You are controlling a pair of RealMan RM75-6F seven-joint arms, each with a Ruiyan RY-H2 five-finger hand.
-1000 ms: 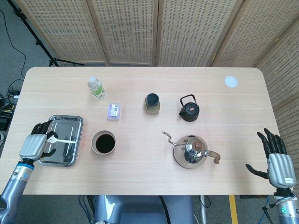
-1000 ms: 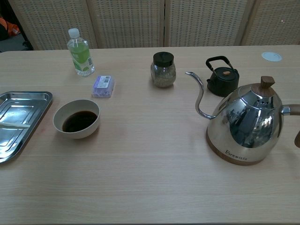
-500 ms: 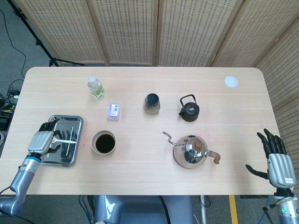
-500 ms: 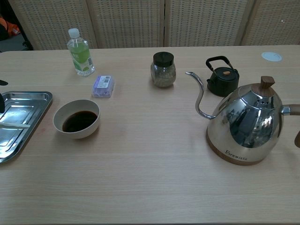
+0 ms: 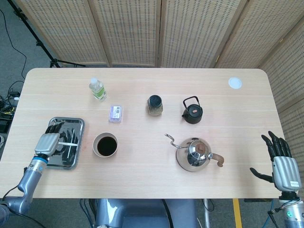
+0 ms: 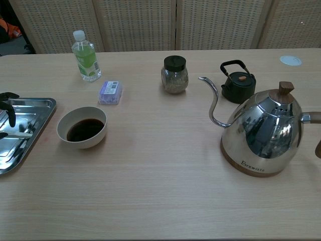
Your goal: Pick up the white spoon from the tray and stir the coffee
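Observation:
The white spoon (image 5: 70, 142) lies in the steel tray (image 5: 78, 142) at the table's left; its handle sticks out to the right from under my left hand (image 5: 49, 141). That hand hovers over the tray with fingers spread, covering the spoon's bowl end, and I see no grip on it. In the chest view its dark fingertips (image 6: 8, 106) curl down at the left edge above the tray (image 6: 37, 113). The cup of coffee (image 5: 105, 145) (image 6: 83, 128) stands just right of the tray. My right hand (image 5: 281, 164) is open, off the table's right front corner.
A steel gooseneck kettle (image 5: 194, 154) stands right of centre, its spout pointing toward the cup. Behind are a black teapot (image 5: 192, 111), a dark-lidded jar (image 5: 155, 105), a purple packet (image 5: 116, 113) and a small water bottle (image 5: 98, 89). A white disc (image 5: 234, 83) lies far right.
My left hand has moved right, onto the tray and over the spoon's bowl end; its fingertips have entered the chest view. The spoon and right hand have not moved.

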